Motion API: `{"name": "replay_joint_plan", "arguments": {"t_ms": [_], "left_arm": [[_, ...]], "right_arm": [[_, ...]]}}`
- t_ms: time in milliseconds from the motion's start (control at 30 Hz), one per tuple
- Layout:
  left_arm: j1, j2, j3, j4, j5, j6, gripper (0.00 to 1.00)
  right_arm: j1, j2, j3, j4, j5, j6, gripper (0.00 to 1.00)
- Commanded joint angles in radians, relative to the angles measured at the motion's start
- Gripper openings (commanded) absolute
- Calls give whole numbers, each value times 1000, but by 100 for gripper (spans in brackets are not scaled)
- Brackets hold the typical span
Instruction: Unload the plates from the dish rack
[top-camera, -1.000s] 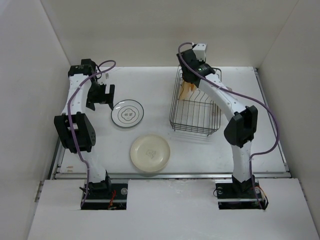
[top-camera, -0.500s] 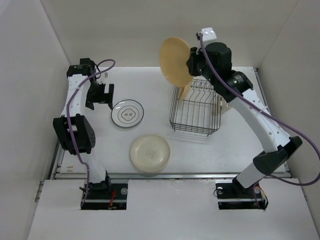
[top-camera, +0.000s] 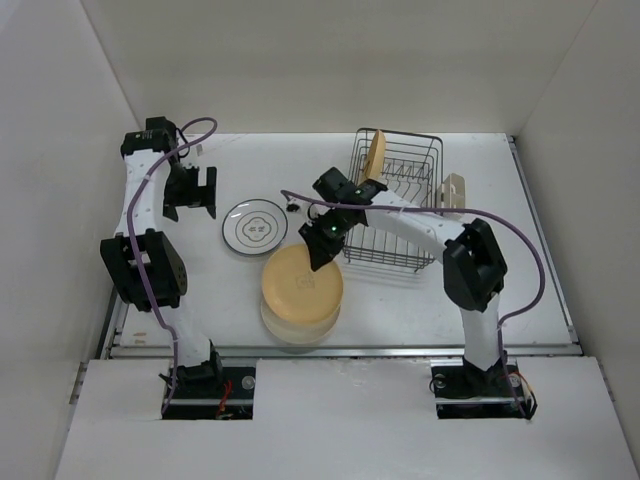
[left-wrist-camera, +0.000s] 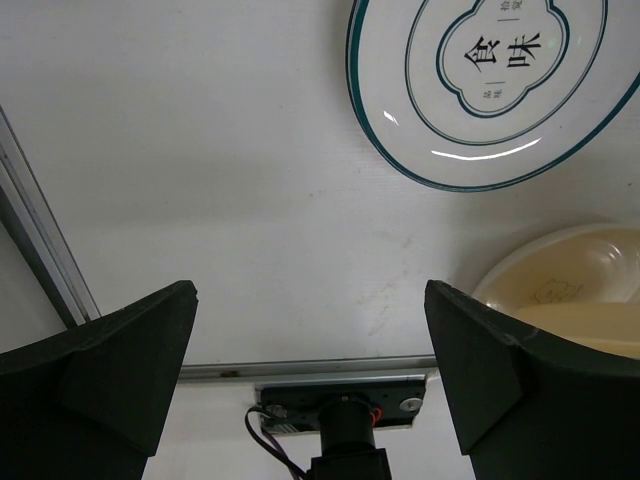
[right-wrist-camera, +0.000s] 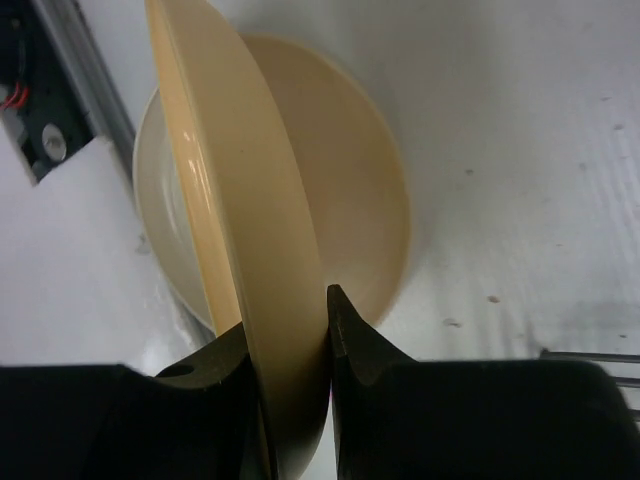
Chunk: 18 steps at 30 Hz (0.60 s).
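Only one upright plate (top-camera: 375, 155) sits in the dish rack (top-camera: 400, 134). The right gripper (right-wrist-camera: 290, 330) clamps a tan plate (top-camera: 303, 280) over the cream plate (top-camera: 290, 335); the left gripper (left-wrist-camera: 310, 300) gapes empty.

dish rack (top-camera: 412, 170) just beside right tool (top-camera: 317, 258)

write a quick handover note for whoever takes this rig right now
Left end effector: open, empty, beside the patterned plate.
Right end effector: shut on the tan plate, holding it over the cream plate; contact unclear.
Done: patterned and cream plates lie on the table, out of the dish rack.
Left: release the tan plate, then unload the last plate, standing at the rack's far left corner.
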Motion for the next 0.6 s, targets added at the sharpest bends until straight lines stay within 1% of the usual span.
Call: {"name": "replay_joint_plan", "arguments": {"t_ms": [0, 33, 67, 100, 133, 167, 200, 300, 333, 367, 400, 533, 567], "left_arm": [[-1, -58, -4, -17, -6, -9, 97], [-1, -58, -4, -17, -6, -9, 97], [-1, -49, -4, -17, -15, -9, 97], [-1, -49, -4, -17, -16, -9, 97], [-1, -49, -4, -17, -16, -9, 97], [-1, -49, -4, -17, -16, -9, 97], [-1, -49, -4, -17, -16, -9, 97], [-1, -49, -4, -17, -16, -9, 97], [-1, -49, -4, -17, -16, -9, 97], [-1, -49, -4, -17, -16, -9, 97], [-1, -49, -4, -17, -16, -9, 97], [-1, -40, -4, -17, -16, -9, 97], [-1, -40, -4, -17, -16, -9, 97]], "right_arm": [[19, -47, 36, 1, -130, -67, 16], [30, -35, 36, 1, -121, -67, 18], [39, -20, 36, -8, -101, -67, 28], [59, -6, 50, -20, -39, -67, 36], [68, 23, 50, -29, -8, -67, 45], [78, 34, 65, -29, 21, -67, 64], [87, 34, 65, -40, 46, -67, 69], [111, 34, 65, -4, 219, -11, 76], [122, 34, 65, 7, 353, 0, 76], [122, 34, 65, 7, 415, 0, 78], [122, 34, 65, 19, 466, 29, 78], [131, -32, 56, 72, 603, 49, 79], [141, -47, 56, 99, 678, 66, 79]]}}
